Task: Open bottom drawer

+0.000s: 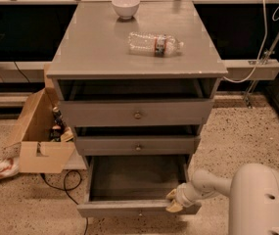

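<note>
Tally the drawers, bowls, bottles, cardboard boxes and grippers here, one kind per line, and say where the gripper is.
Drawers: 3 (top drawer, middle drawer, bottom drawer, which is pulled out)
Bowls: 1 (bowl on the cabinet top)
Bottles: 1 (bottle lying on the cabinet top)
Cardboard boxes: 1 (cardboard box on the floor)
Grippers: 1 (gripper at the bottom drawer's right front corner)
Total: 7

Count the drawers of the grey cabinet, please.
3. The top drawer sits just under the cabinet top, the middle drawer below it, and the bottom drawer, pulled out, lowest; the gripper is at its front's right end.
</note>
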Tool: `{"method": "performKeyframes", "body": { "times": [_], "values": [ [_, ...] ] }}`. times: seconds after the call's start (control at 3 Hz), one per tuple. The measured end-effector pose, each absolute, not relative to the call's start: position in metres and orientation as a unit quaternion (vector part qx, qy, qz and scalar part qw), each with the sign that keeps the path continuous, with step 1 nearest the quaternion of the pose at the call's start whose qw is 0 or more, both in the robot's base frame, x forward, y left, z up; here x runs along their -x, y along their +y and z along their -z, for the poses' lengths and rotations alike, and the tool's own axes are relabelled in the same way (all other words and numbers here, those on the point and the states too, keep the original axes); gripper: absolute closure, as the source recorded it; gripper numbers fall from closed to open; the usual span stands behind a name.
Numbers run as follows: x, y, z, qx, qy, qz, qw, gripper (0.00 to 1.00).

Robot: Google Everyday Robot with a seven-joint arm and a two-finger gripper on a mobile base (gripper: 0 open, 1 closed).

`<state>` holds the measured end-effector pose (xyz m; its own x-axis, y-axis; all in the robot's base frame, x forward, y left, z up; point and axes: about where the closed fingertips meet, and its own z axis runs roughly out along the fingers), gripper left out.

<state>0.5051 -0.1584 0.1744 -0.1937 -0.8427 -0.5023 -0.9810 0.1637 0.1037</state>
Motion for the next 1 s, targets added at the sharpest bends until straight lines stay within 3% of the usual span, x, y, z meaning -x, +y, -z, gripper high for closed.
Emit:
{"method": "performKeyframes", "body": {
  "times": [1.0],
  "values": [
    [-0.5044,-0.1636,-0.183,0.613,0.741,-0.21,0.176,0.13]
  ]
}}
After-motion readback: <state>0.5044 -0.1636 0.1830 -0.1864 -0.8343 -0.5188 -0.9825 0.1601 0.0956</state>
